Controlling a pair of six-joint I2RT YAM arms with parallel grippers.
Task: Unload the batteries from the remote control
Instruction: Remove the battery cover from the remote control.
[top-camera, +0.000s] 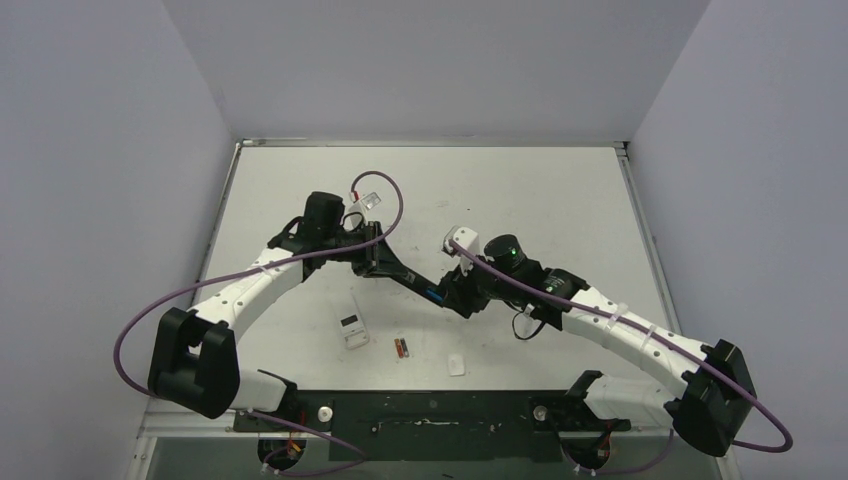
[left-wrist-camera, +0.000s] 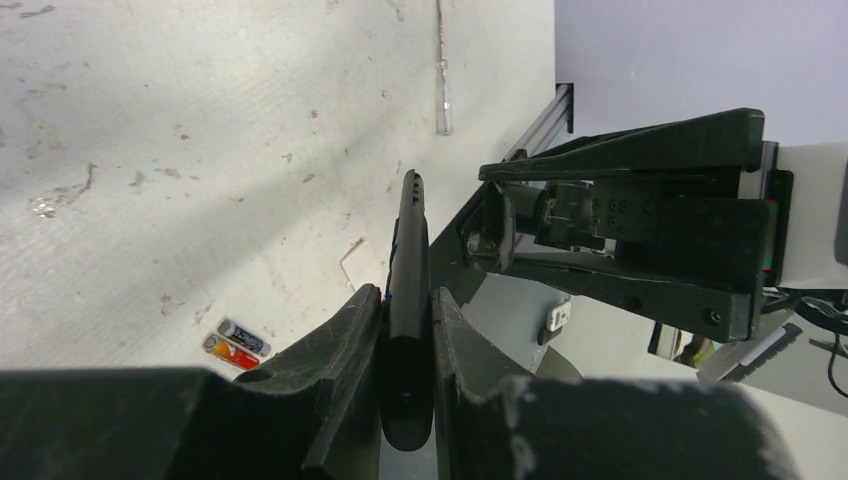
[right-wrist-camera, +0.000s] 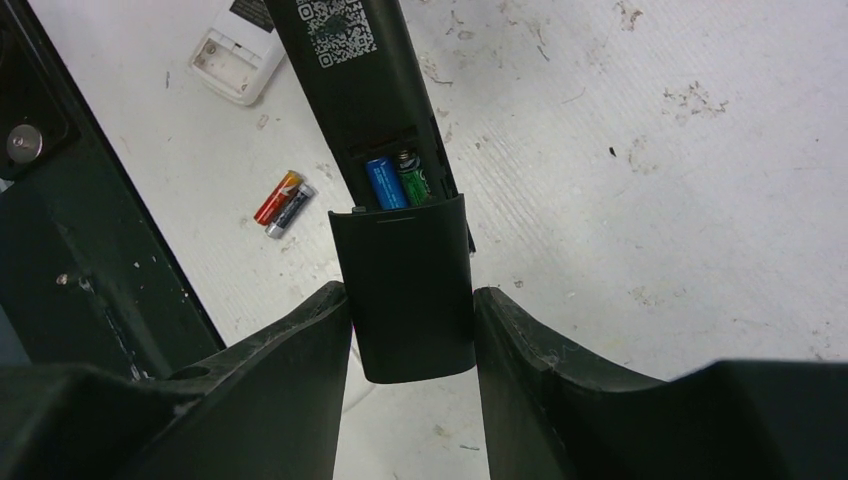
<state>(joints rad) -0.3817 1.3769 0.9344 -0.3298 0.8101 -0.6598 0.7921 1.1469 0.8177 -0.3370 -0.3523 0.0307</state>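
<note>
Your right gripper (right-wrist-camera: 410, 335) pinches the part-slid battery cover (right-wrist-camera: 410, 290); blue cell (right-wrist-camera: 382, 183) and green cell (right-wrist-camera: 413, 177) just beyond its tips, lengthwise along the black remote (right-wrist-camera: 340, 60) your left gripper (left-wrist-camera: 405, 315) clamps.

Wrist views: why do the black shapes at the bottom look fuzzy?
Left wrist view: the left fingers sit nearest the lens, so they blur, while the loose batteries look sharp. Right wrist view: the right fingers are equally soft, yet the remote's QR code is crisp.

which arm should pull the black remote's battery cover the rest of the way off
Right. The right fingers grip the half-slid cover just below the exposed batteries; the left fingers are clamping the remote at its other end.
</note>
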